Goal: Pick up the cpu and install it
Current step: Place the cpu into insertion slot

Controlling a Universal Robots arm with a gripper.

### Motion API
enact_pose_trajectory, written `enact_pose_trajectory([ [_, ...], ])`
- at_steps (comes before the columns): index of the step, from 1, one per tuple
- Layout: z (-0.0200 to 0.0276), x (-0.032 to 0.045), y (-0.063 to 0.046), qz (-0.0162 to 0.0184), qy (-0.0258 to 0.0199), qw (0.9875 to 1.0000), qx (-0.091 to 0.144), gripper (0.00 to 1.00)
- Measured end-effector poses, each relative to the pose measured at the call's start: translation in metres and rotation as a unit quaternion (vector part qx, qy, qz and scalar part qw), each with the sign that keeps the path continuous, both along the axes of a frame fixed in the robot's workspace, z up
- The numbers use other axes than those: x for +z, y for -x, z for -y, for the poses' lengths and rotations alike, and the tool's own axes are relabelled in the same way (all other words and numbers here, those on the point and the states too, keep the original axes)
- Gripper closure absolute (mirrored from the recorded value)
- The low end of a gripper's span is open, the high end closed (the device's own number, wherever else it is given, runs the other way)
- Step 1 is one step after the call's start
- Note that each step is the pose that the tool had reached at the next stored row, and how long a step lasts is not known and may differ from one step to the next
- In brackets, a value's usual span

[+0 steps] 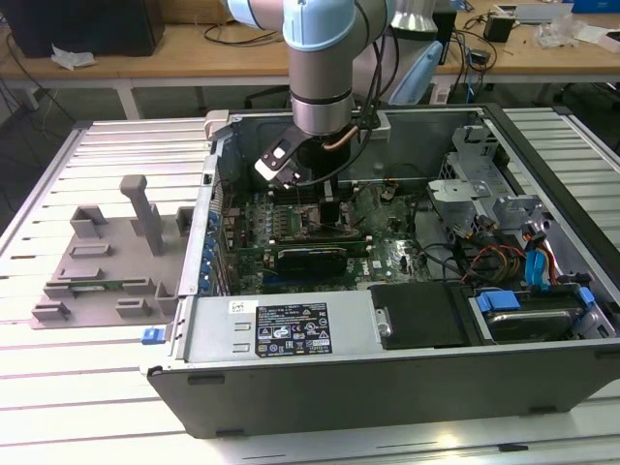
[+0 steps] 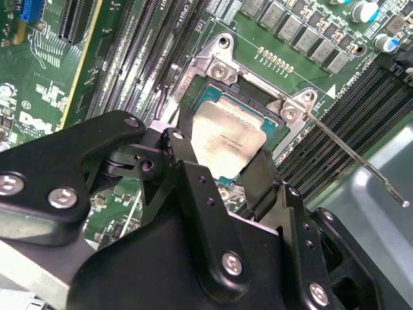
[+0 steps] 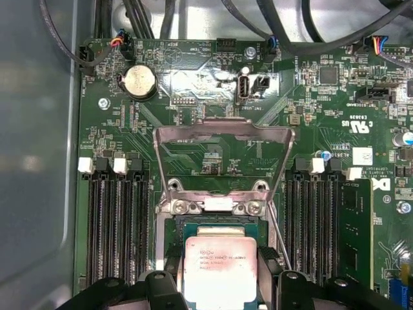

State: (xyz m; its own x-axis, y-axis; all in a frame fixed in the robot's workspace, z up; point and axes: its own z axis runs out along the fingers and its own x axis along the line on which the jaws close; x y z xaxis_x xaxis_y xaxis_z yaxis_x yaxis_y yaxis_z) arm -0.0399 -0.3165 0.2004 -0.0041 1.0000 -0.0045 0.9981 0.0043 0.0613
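The cpu point(image 3: 216, 268) is a small square chip with a silver top. It lies level at the open socket point(image 3: 213, 223) on the green motherboard point(image 3: 193, 84); whether it is seated or just above, I cannot tell. My gripper point(image 3: 217, 274) is shut on the cpu, with one black finger point(image 2: 184, 152) against each of two opposite edges. In the second wrist view the cpu point(image 2: 229, 139) shows between those fingers of the gripper point(image 2: 221, 155). The socket's metal load plate point(image 3: 222, 132) is flipped up and open. In the exterior view the gripper point(image 1: 325, 208) reaches down into the computer case point(image 1: 291, 334).
Memory slots point(image 3: 113, 219) flank the socket on both sides. The thin socket lever point(image 2: 352, 155) sticks out beside it. Cables point(image 1: 504, 257) and a drive cage point(image 1: 475, 184) fill the case on the exterior view's right. A grey plastic tray with posts point(image 1: 107, 262) lies outside, on the left.
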Motion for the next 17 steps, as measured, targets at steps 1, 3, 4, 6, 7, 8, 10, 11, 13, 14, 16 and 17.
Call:
enact_pose_trajectory([
  [1, -0.0001, -0.0008, -0.0001, 0.0002, -0.0003, 1.0000, -0.001, 0.46],
  [3, 0.0000, -0.0011, 0.0000, 0.0000, 0.0000, 1.0000, -0.001, 0.46],
  [4, 0.0000, -0.0011, 0.0000, 0.0000, 0.0000, 1.0000, -0.001, 0.46],
  [6, 0.0000, -0.0012, 0.0000, 0.0000, -0.0001, 1.0000, -0.001, 0.46],
  [7, 0.0000, -0.0012, 0.0000, 0.0000, -0.0001, 1.0000, -0.001, 0.46],
  [8, 0.0000, -0.0012, 0.0000, 0.0000, -0.0001, 1.0000, -0.001, 0.46],
  [10, 0.0000, -0.0014, -0.0001, 0.0001, -0.0001, 1.0000, -0.002, 0.46],
  [11, 0.0000, -0.0014, -0.0002, 0.0001, 0.0000, 1.0000, -0.002, 0.46],
  [13, 0.0000, -0.0014, -0.0005, 0.0000, -0.0001, 1.0000, -0.003, 0.46],
  [14, 0.0000, -0.0015, -0.0006, 0.0000, -0.0001, 1.0000, -0.003, 0.46],
  [16, 0.0000, -0.0016, -0.0007, 0.0000, 0.0000, 1.0000, -0.003, 0.46],
  [17, 0.0000, -0.0019, -0.0007, 0.0000, -0.0001, 1.0000, -0.003, 0.46],
])
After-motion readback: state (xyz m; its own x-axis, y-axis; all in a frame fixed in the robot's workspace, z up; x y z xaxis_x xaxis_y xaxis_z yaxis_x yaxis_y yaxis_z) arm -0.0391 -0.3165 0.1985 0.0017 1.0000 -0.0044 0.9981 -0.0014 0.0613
